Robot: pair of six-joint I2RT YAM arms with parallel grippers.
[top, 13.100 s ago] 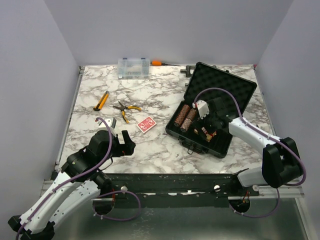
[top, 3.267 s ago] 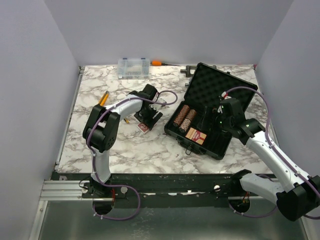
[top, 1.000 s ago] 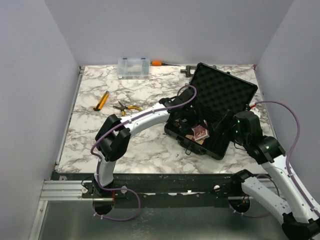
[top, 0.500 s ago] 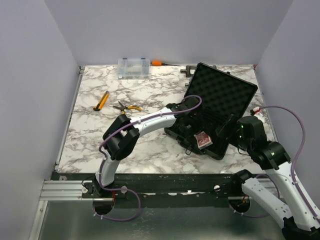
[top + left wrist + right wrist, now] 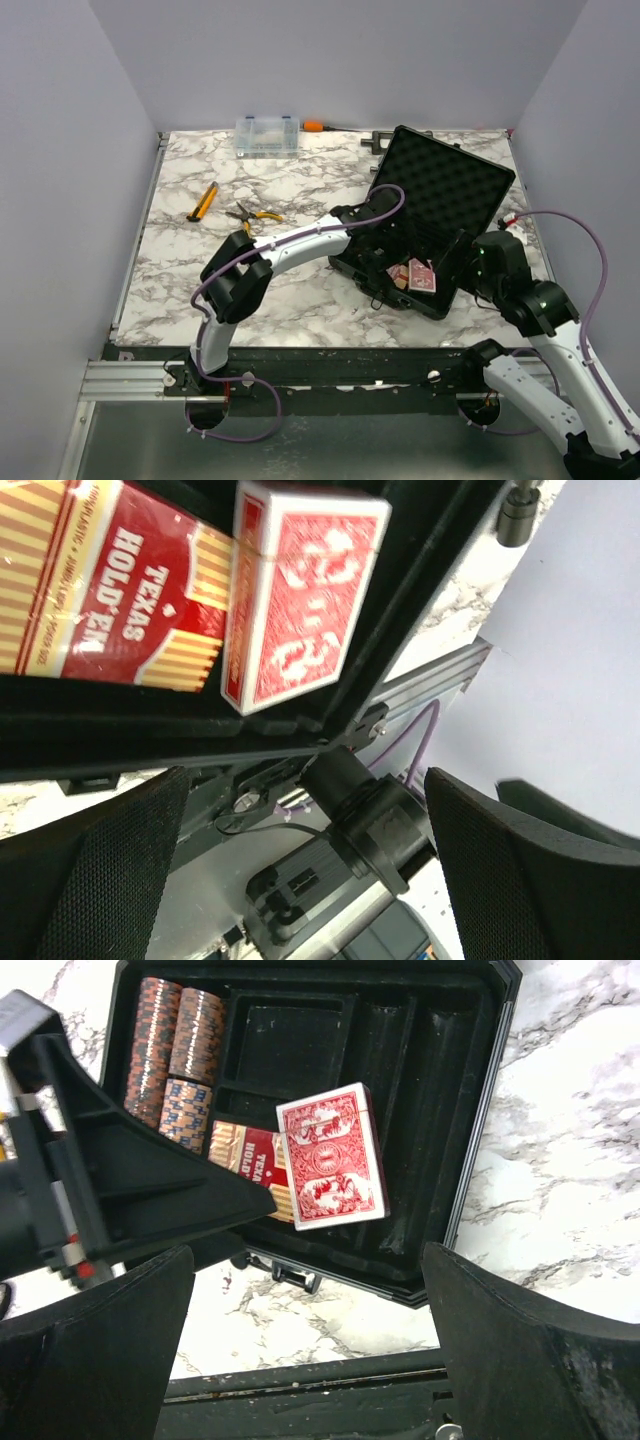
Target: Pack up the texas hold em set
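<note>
On the right half of the marble table [image 5: 180, 280] the black case [image 5: 470, 215] stands open, its foam-lined lid tilted up on the far side.

Contents: two rows of chip rolls [image 5: 172, 1052] sit in the left slots of the tray. A red-backed deck [image 5: 331, 1157] lies askew in the near part, overlapping the right edge of a second deck [image 5: 243, 1163]; it does not appear seated in a recess.

Markings: the second deck reads "TEXAS HOLD'EM" in the left wrist view. Smaller print beside it is too fine to read.

Grippers: the left gripper [image 5: 307, 780] hangs over the near part of the tray, jaws spread wide and holding nothing. The right gripper [image 5: 308, 1255] is drawn back above the near right of the case, jaws likewise wide and empty.

Handling, as judged: the decks are light, stiff cartons with a glossy face, likely to slide under a push; grasp across the narrow width. The chip rolls look heavier and may roll. The lid is rigid and hinged, best pressed at its free far edge once the loose deck lies flat.
</note>
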